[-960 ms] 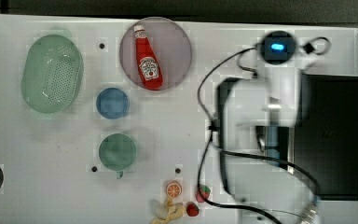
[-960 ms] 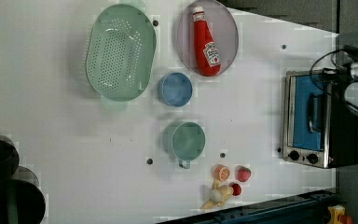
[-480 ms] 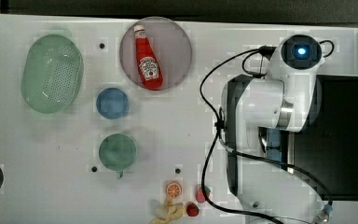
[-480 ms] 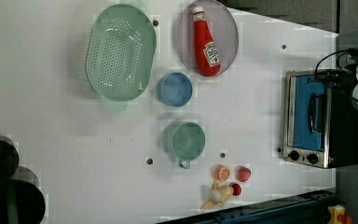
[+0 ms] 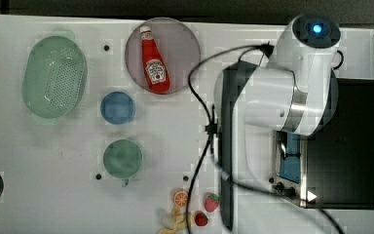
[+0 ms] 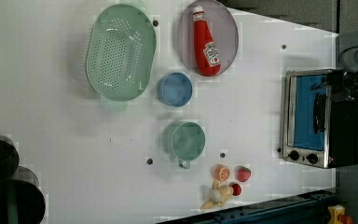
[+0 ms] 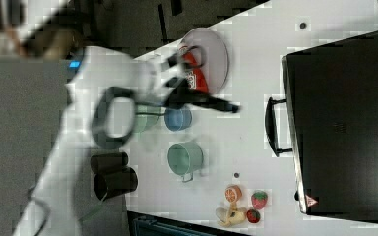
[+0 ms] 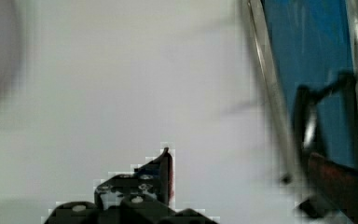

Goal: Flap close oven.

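Observation:
The oven [image 5: 343, 146] stands at the top view's right, a black box with a silver front frame. In the left view its blue glass flap door [image 6: 305, 109] stands upright against the frame, with the black bar handle [image 6: 319, 114] in front and dark knobs below. From the right view the handle [image 7: 274, 127] sticks out from the oven [image 7: 344, 123] front. My gripper [image 8: 251, 179] is open, its two fingers [image 8: 165, 170] wide apart with nothing between them, hanging just off the door [image 8: 307, 70] and handle [image 8: 305, 121]. The white arm [image 5: 282, 97] covers part of the oven front.
A ketchup bottle [image 5: 154, 63] lies on a round plate [image 5: 185, 44]. A green colander [image 5: 53, 75], a blue bowl [image 5: 118, 107] and a green cup [image 5: 122, 157] stand at the top view's left. Toy fruits [image 5: 195, 209] lie near the bottom edge. The arm's black cable [image 5: 204, 146] loops across the table.
The arm has drawn back from the oven front and risen toward the top camera, looking larger now. The oven door stands a little further shut in the left view.

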Available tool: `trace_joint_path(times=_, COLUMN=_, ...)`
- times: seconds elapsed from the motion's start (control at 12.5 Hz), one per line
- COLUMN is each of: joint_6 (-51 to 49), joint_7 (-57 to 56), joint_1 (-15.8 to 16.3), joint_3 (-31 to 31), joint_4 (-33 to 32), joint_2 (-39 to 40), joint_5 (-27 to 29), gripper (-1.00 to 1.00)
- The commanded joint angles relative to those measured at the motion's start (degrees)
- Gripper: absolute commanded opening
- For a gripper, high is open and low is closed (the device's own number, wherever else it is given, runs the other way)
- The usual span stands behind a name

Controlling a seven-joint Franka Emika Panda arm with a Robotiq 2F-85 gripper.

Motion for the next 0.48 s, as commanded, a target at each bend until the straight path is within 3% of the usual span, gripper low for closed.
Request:
trace_joint_path(times=0.08, joint_6=-3.71, joint_7=24.23, joint_1=1.63, joint_3=2.7, joint_4=4.92, joint_2=-9.28, joint_5=5.6, gripper=1.0)
trace_joint_path(times=0.24, joint_6=-7.94, joint_7=33.59, joint_1=1.99, joint_3=3.77, joint_4=5.3, joint_2=-13.23, joint_5=5.97, gripper=1.0)
trace_joint_path(times=0.48, joint_6=-14.21, joint_7=34.61, joint_1=2.76, joint_3=4.82, joint_4=5.14, joint_2=-17.33, joint_5=6.03, gripper=1.0)
